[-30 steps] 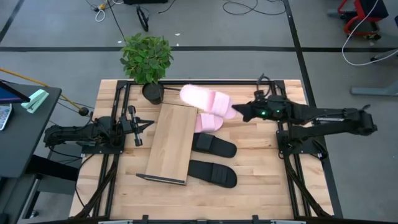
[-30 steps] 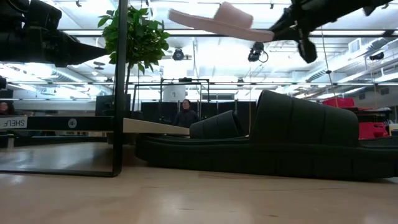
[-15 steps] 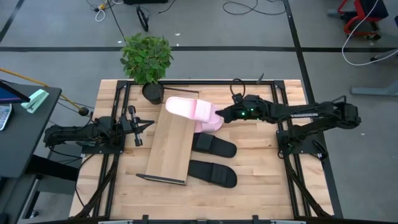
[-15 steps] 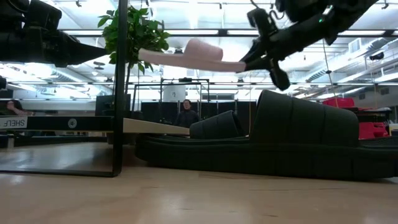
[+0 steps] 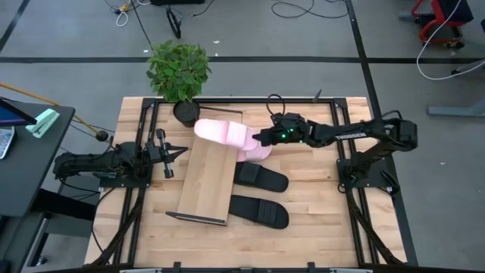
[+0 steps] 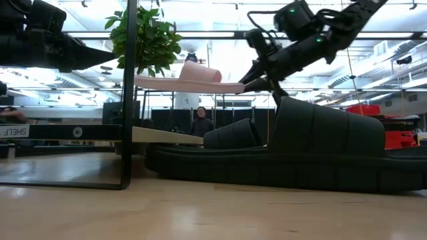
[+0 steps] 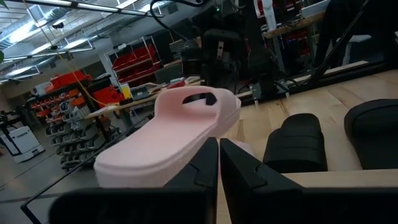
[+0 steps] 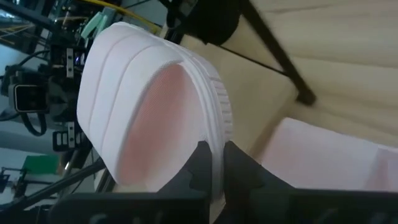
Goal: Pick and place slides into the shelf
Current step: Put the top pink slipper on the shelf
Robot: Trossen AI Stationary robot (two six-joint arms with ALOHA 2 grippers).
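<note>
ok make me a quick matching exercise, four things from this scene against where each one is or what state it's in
Things:
1. held pink slide
2. second pink slide
3. left gripper
4. potted plant

Places or states:
a. at the table's far edge, beyond the shelf
b. shut and empty, beside the shelf
c. in the air above the shelf's far end, pinched by the right gripper
d. lying on the table next to the black slides

Pairs: 1-c, 2-d, 3-b, 4-a

A long light-wood shelf [image 5: 210,173] lies flat. One pale pink slide [image 5: 221,133] is held level in the air above the shelf's far end. A second pink slide [image 5: 256,152] lies beside the shelf, partly hidden beneath it. Two black slides [image 5: 261,178] [image 5: 260,210] lie side by side beside the shelf's right edge.
</note>
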